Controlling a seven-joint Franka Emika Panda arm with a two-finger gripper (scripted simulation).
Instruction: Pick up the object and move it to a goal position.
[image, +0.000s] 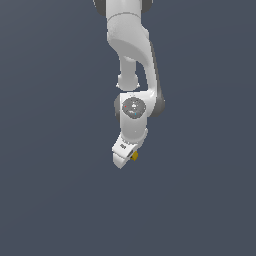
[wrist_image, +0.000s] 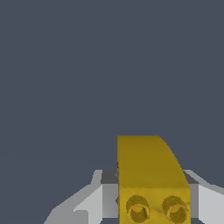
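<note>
Exterior view: a white robot arm (image: 131, 45) reaches down from the top centre of the frame against a plain grey-blue backdrop. Its gripper (image: 126, 159), just below centre, clasps the object (image: 134, 156) (only a yellow speck here)

Wrist view: the mustard-yellow block (wrist_image: 151, 175) fills the lower right, pinched between two pale fingers (wrist_image: 94, 201), two round studs facing the camera

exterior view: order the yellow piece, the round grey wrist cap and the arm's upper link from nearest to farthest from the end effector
1. Yellow piece: right at the end effector, peeking out on the exterior view's right side; the wrist view shows it between the fingers.
2. Round grey wrist cap: above the end effector.
3. Upper link: farthest, at the frame's top.
</note>
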